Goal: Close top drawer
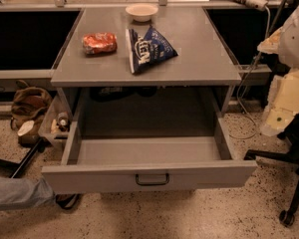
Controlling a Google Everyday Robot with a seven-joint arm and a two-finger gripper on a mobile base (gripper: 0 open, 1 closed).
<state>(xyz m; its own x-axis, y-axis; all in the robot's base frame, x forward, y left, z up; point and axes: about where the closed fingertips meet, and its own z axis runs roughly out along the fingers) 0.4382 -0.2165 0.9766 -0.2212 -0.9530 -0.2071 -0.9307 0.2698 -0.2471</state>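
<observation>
One top drawer [199, 175] stands pulled wide open; hand can't be made out, its state untellable

On the countertop [204, 49]: bowl [141, 11] at 12 o'clock, bag [148, 49] central, packet [99, 43] at 9. The top drawer [209, 173] juts out at 6. The gripper can't be made out, its state untellable.

floor [214, 215]: speckled, lying pale | table [204, 59]: grey, standing centre | 4 o'clock: black chair base [274, 156] resting | 9 o'clock: brown bag [30, 103] slumping
</observation>
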